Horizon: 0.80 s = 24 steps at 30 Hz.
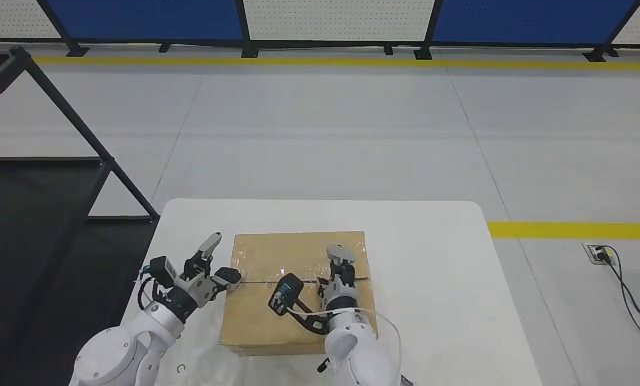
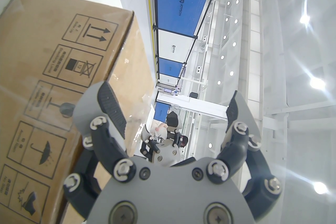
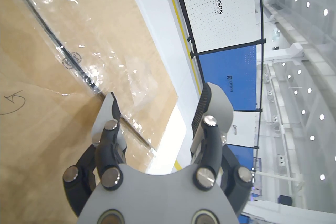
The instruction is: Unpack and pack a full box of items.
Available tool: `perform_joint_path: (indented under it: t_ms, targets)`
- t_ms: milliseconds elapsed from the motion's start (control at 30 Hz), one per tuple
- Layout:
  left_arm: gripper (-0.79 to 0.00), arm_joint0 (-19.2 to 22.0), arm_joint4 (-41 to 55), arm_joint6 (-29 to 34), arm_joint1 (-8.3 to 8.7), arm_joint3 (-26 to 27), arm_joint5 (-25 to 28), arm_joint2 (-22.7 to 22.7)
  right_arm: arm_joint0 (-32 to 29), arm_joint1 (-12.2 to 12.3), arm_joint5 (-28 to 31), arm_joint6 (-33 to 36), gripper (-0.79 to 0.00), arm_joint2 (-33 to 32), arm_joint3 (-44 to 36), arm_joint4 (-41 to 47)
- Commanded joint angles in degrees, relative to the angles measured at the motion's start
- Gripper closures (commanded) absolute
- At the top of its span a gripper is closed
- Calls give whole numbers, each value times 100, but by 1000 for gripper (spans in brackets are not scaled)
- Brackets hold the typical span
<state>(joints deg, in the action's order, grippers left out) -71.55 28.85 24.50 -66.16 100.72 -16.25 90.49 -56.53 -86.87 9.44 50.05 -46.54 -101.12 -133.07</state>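
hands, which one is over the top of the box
The right hand: it is above the taped top of the box, at its seam. The left hand is off to the box's printed side instead.

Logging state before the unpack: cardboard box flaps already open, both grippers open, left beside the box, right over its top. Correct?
Not the flaps: the cardboard box is shut, with clear tape across its top seam, as the right wrist view shows. Left gripper open beside it, right gripper open over its top: that stands.
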Motion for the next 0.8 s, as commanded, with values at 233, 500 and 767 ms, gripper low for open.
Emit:
perform_joint_path:
  t_ms: [233,500,767]
  targets:
    - [-785,23,51,-13,6,-53,32,-5,29,-129,-206,-82,-785,-166,76,498]
    - [-785,33,76,-13,14,-81,30,0,51,-135,-168,-66,-785,-161,87,498]
    - [-785,49,100,10,22,-96,41,-7,-170,-187,-651,-615,-785,-565,-117,1321]
